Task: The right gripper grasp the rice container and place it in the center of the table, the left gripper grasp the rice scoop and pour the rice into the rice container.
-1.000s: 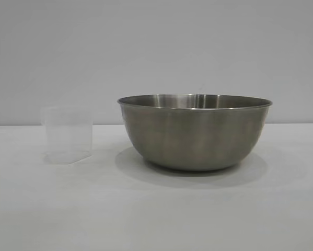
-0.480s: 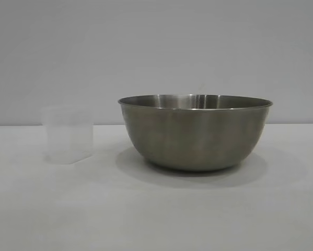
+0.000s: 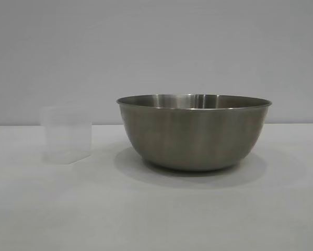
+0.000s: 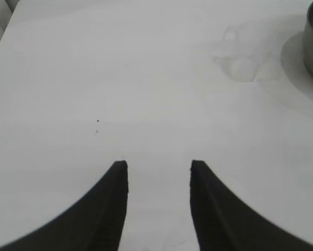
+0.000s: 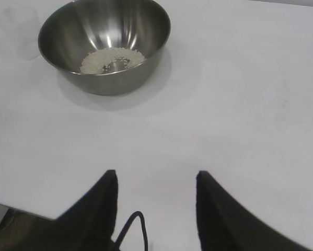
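Rice (image 5: pixel 112 60) lies in the bowl (image 3: pixel 194 132); scoop (image 3: pixel 67 135) stands upright beside it. Both my grippers, left (image 4: pixel 159 167) and right (image 5: pixel 156 178), hang apart, empty, well clear. I'd judge nothing remains but staying clear.

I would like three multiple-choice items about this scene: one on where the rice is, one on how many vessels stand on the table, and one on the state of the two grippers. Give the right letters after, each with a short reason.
1. Where is the rice?
A. In the rice container
B. In the rice scoop
C. Spilled on the table

2. How many vessels stand on the table?
A. One
B. Two
C. Three

3. What are the left gripper and the right gripper doing?
A. Both open, holding nothing
B. The left holds the scoop
C. The right holds the container

Answers:
1. A, since the right wrist view shows a small heap of grains on the bottom of the steel bowl.
2. B, since the exterior view shows only the scoop and the container, standing apart.
3. A, since each wrist view shows bare table between the fingers.
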Robot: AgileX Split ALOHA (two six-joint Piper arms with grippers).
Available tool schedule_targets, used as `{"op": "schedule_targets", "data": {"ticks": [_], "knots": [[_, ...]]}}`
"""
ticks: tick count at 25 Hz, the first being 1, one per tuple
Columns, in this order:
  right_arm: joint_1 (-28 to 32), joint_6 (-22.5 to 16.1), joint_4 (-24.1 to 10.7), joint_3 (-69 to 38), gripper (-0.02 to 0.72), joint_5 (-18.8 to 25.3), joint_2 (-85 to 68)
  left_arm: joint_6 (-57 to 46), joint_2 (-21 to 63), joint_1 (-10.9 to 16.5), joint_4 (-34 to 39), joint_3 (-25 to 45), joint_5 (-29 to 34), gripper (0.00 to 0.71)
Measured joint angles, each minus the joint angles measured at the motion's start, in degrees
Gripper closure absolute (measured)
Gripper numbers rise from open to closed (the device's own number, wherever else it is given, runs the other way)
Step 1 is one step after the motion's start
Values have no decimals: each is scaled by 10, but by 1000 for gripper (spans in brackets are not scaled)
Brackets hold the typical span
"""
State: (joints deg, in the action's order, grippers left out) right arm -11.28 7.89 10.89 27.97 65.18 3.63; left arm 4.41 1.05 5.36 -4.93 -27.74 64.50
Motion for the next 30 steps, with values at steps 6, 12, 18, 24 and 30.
{"op": "schedule_targets", "data": {"ticks": [6, 12, 18, 24, 30], "knots": [[0, 1, 0, 0, 360, 0, 0, 0, 0, 0, 0, 0, 0, 466], [0, 1, 1, 0, 360, 3, -40, 0, 0, 0, 1, 0, -1, 466], [0, 1, 6, 0, 360, 4, -45, 0, 1, 0, 1, 0, -2, 466], [0, 2, 7, 0, 360, 4, -45, 0, 1, 0, 1, 0, -2, 466], [16, 2, 6, 0, 360, 4, -45, 0, 1, 0, 1, 0, -2, 466]]}}
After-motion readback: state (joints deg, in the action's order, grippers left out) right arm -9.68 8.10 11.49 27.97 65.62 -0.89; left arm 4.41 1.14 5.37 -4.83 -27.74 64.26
